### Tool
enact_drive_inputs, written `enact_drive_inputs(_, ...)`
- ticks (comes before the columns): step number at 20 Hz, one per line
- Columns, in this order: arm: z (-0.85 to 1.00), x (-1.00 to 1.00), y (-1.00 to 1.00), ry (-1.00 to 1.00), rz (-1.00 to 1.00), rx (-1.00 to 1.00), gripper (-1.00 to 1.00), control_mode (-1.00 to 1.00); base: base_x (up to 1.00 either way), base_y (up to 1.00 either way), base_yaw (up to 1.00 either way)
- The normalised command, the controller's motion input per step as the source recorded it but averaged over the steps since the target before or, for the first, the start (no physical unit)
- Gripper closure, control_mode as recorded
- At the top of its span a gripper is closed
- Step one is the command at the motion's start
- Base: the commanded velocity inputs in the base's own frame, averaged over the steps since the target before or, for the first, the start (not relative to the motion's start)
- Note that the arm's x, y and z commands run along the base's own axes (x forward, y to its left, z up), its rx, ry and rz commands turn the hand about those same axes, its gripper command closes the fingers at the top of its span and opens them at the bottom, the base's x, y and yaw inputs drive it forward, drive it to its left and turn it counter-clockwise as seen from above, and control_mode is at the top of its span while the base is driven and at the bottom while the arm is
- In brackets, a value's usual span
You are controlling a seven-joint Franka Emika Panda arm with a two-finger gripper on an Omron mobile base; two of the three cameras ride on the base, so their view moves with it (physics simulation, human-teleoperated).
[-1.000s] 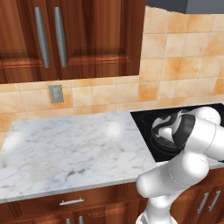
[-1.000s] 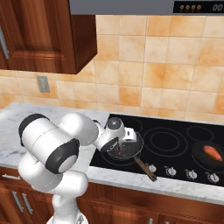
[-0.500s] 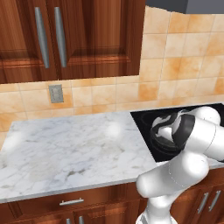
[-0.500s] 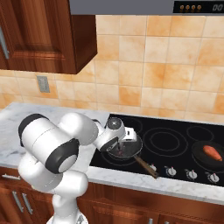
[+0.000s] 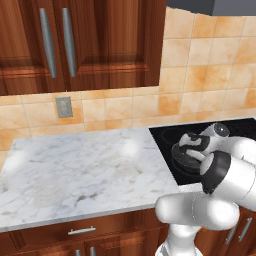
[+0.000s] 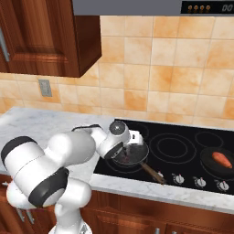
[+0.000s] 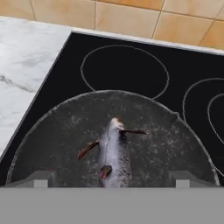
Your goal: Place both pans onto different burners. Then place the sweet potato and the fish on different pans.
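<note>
The fish (image 7: 114,153), slim and grey with dark fins, lies flat in the middle of a black pan (image 7: 61,131). This pan (image 6: 129,156) has a brown wooden handle (image 6: 153,173) and sits on the cooktop's front left burner. My gripper (image 7: 113,177) hovers just above it, open, with a fingertip (image 7: 41,177) well clear of the fish on each side. In the base views the gripper (image 6: 132,142) (image 5: 193,145) hangs over that pan (image 5: 186,156). The second pan (image 6: 218,165) rests on the front right burner with the orange sweet potato (image 6: 222,159) in it.
An unused burner ring (image 7: 124,70) lies behind the fish pan, with others (image 6: 170,145) further right. Silver knobs (image 6: 199,181) line the cooktop's front edge. A marble counter (image 5: 75,170) stretches to the left, under wooden cabinets (image 5: 80,40) and a tiled wall.
</note>
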Motion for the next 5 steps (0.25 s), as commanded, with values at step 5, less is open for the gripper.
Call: enact_drive_inputs(5,0.56,-0.18,0.00,0.00,-0.01,0.00,-1.00,-1.00,0.00,0.00,0.00)
